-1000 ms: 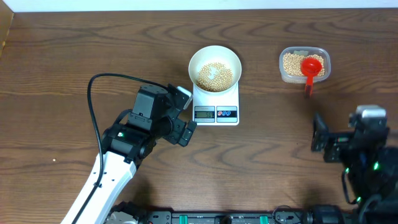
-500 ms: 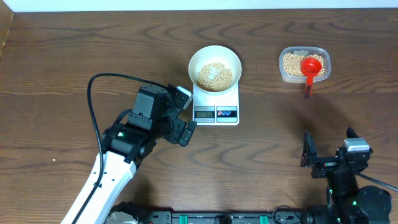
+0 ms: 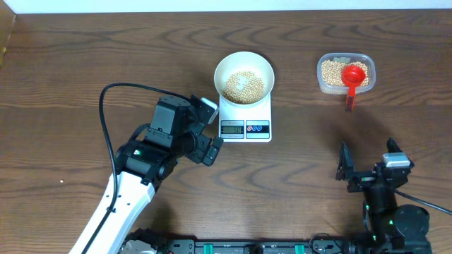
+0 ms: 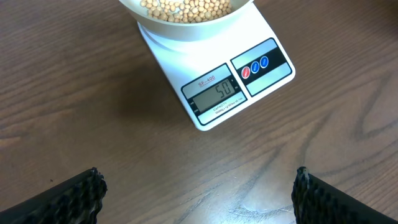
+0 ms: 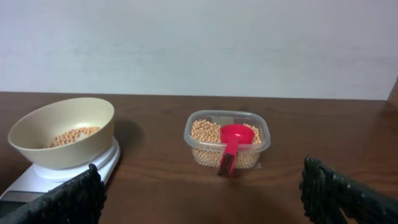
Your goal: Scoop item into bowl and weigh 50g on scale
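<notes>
The white-cream bowl (image 3: 244,74) sits on the white scale (image 3: 246,116) and holds tan beans (image 3: 244,86). The scale's display (image 4: 214,94) reads 50 in the left wrist view, with the bowl (image 4: 186,18) above it. My left gripper (image 3: 210,137) is open and empty, just left of the scale's front; its fingers (image 4: 199,196) straddle bare table. My right gripper (image 3: 366,164) is open and empty, low at the front right, facing the tub of beans.
A clear plastic tub (image 3: 345,73) of beans stands at the back right with a red scoop (image 3: 353,77) resting in it, handle over the front rim. It also shows in the right wrist view (image 5: 227,138). A black cable (image 3: 106,127) loops left of the left arm.
My right arm has drawn back toward the front edge of the table and lowered, gripper open. The left arm, bowl, scale and tub have not moved.
</notes>
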Controlling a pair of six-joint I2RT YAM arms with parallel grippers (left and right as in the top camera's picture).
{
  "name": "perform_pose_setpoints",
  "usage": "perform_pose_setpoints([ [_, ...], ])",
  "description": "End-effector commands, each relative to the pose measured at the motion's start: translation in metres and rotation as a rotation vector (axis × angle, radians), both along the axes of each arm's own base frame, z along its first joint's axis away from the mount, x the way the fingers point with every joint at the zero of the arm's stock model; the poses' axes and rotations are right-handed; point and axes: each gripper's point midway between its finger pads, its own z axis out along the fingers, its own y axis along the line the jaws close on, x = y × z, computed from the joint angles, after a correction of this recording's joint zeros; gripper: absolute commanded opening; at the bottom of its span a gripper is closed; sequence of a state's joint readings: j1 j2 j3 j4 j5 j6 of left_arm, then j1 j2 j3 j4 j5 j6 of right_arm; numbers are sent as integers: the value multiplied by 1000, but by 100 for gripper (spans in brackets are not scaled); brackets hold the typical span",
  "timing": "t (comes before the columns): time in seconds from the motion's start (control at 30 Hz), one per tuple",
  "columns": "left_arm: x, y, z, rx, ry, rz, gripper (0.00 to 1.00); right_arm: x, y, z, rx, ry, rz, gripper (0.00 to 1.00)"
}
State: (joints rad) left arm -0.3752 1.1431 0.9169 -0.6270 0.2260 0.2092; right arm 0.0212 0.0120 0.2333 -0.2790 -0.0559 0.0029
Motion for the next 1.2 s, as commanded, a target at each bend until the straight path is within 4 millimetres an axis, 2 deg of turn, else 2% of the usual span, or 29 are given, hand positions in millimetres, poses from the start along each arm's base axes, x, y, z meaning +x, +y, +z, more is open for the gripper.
perform_pose_setpoints([
  [0.0, 0, 2, -3, 8, 6, 8, 98, 4, 3, -9, 5, -7, 14, 99],
  [0.4, 0, 2, -3, 8, 6, 9, 98, 19, 3, -24, 7, -121, 14, 99],
  [0.53, 0, 2, -3, 8, 6, 9, 98, 19, 3, -29, 10, -100, 13, 99],
  [0.6, 0, 2, -3, 8, 6, 8, 98, 19, 3, -37, 9, -68, 12, 99],
  [0.7, 0, 2, -3, 8, 6, 9, 98, 19, 3, -59, 7, 20, 10, 99],
  [1.17, 0, 2, -3, 8, 6, 8, 98, 19, 0, -58, 6, 18, -6, 99],
])
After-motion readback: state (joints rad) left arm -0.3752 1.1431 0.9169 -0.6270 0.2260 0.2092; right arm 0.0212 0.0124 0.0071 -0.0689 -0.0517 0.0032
